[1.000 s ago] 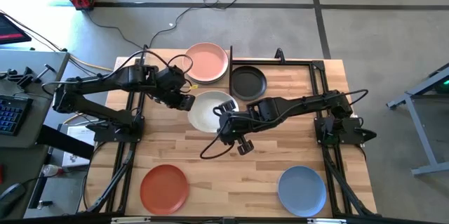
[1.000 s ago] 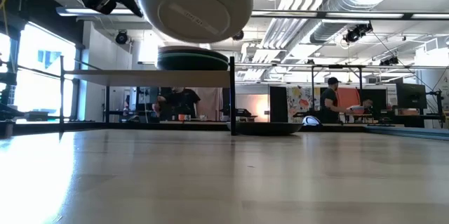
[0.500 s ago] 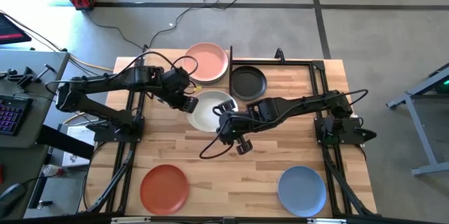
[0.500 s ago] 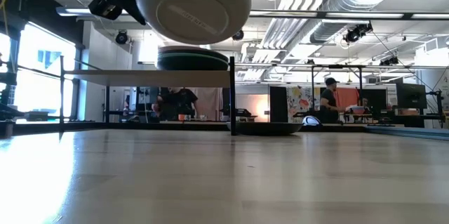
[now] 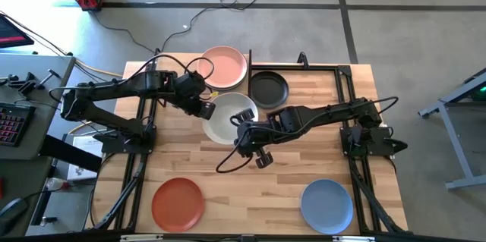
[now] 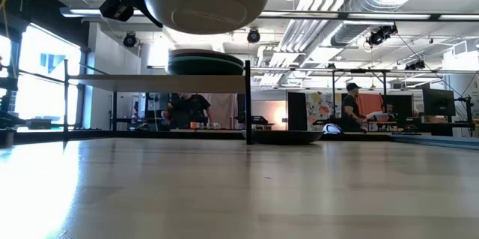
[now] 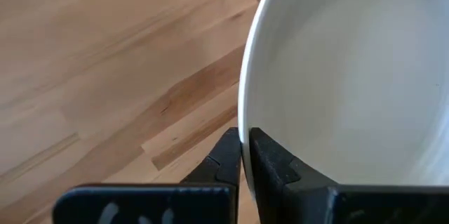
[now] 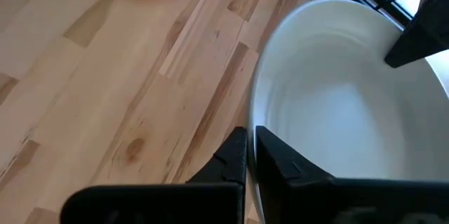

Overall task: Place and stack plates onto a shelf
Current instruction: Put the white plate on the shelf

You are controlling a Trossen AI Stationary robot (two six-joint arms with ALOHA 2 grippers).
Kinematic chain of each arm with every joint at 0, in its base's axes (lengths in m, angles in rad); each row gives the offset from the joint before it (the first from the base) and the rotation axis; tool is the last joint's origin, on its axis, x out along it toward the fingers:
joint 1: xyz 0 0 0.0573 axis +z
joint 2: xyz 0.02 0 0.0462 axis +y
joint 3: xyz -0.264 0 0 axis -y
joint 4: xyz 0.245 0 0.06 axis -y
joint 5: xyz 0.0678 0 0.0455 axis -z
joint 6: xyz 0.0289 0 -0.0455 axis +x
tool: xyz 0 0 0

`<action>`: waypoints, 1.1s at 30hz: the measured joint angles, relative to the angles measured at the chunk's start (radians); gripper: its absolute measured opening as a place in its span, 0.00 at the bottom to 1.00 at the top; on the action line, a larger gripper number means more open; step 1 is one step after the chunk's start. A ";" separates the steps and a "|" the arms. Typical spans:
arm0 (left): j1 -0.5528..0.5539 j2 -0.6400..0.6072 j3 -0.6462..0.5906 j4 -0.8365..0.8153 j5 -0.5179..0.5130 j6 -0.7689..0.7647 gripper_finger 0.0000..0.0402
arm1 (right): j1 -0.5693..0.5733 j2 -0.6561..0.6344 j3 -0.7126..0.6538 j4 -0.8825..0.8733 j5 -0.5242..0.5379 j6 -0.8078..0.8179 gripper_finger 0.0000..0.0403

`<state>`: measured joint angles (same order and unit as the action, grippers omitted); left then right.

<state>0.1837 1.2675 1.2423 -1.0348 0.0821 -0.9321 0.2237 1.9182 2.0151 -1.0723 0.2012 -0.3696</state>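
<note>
Both grippers carry an off-white plate (image 5: 230, 119) in the air over the middle of the table; the low view shows its underside (image 6: 206, 3) above shelf height. My left gripper (image 5: 203, 109) is shut on its left rim, my right gripper (image 5: 244, 127) on its near right rim. The shelf (image 6: 157, 82), a light board on black uprights, bears a stack of plates (image 6: 207, 62) with a pink plate (image 5: 225, 67) on top. A charcoal plate (image 5: 269, 89) lies flat on the table beside the shelf. Terracotta (image 5: 178, 202) and blue (image 5: 326, 205) plates lie near the near edge. My left gripper pinches the off-white plate's rim (image 7: 245, 134) on its left side, one finger inside the bowl and one outside, coming down at a slant from the table's left. The plate is lifted clear and about level. My right gripper pinches the rim (image 8: 253, 134) on the near right side, one finger inside and one outside. It comes from the table's right.
A black frame (image 5: 343, 83) runs along the table's far and right sides. A shelf upright (image 6: 247, 100) stands between the stack and the charcoal plate. Bare tabletop (image 5: 250, 185) lies between the terracotta and blue plates. People show in the room beyond the table.
The off-white plate has stayed in about the same place. It was tipped, showing its underside to the low view, and now sits nearly level. My left gripper has closed and my right gripper has stayed shut on its rim.
</note>
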 joint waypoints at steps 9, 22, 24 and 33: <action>0.000 0.000 0.000 -0.012 0.002 0.003 0.01 | -0.001 0.000 0.000 -0.049 0.001 0.004 0.00; 0.023 -0.004 -0.003 -0.064 0.002 0.009 0.01 | -0.035 -0.009 0.000 -0.138 0.016 0.002 0.27; 0.041 -0.006 -0.002 -0.085 -0.003 0.019 0.01 | -0.044 -0.019 0.000 -0.159 0.016 -0.002 0.29; 0.160 -0.065 -0.002 -0.165 -0.020 0.037 0.01 | -0.117 -0.030 0.001 -0.273 0.015 0.005 0.29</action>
<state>0.3435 1.2027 1.2404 -1.1999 0.0619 -0.8949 0.1066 1.8885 2.0159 -1.3456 0.2164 -0.3641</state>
